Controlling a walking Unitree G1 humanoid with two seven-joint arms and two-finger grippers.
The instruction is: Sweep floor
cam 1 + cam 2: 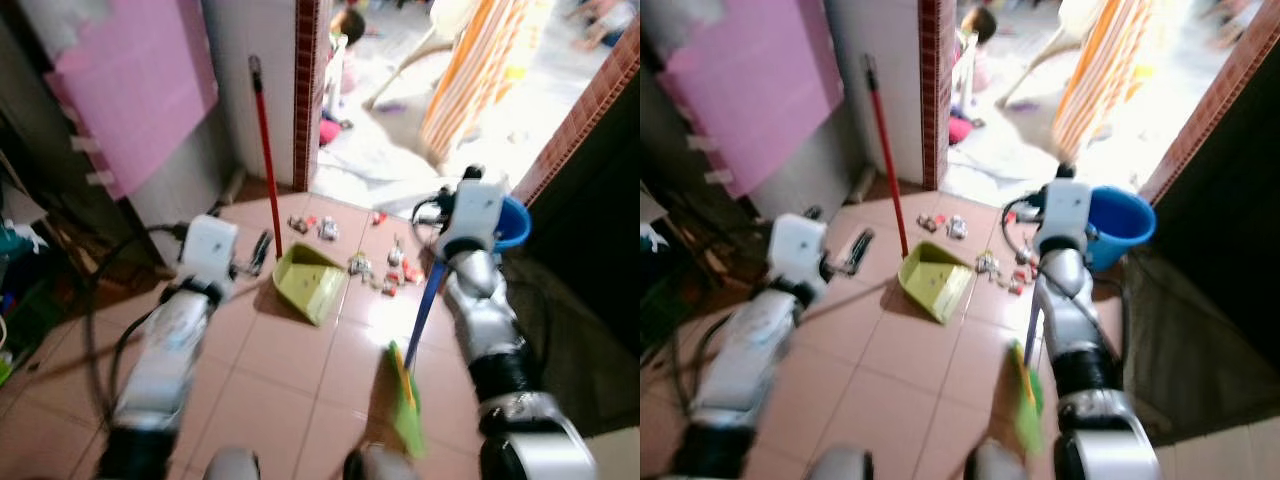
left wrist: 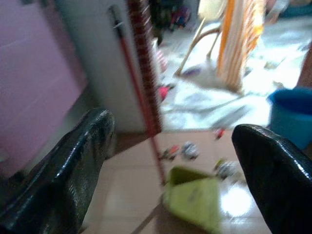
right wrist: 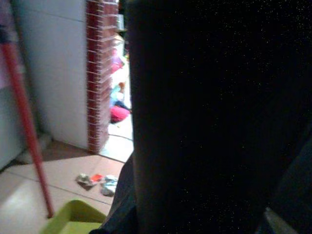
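A pink foam panel (image 1: 135,80) leans against the wall at far left, above the terracotta-tiled floor (image 1: 270,370) of a doorway. The robot's left gripper (image 2: 170,161), its jaws spread wide with nothing between them, is held high above the floor, well away from a yellow-green plastic dustpan (image 1: 308,282) whose long red handle (image 1: 265,160) stands upright against the white wall, beside a red-brick pillar (image 1: 307,90). Small scraps of crumpled paper and wrapper litter (image 1: 385,268) lie scattered on the tiles just beyond and to the right of the dustpan, between it and the sunlit threshold. Nearer the camera, a broom with a blue stick and green bristles (image 1: 408,400) rests its head on the floor, well apart from the litter; its stick rises to the right gripper (image 1: 445,252), which is raised near a round blue plastic bucket (image 1: 512,222). The right wrist view is blacked out by something pressed close against it, and whether those jaws are clamped on the stick cannot be told. Outside, an orange-and-white striped cloth (image 1: 480,70) hangs over a pale plastic chair (image 1: 415,60).
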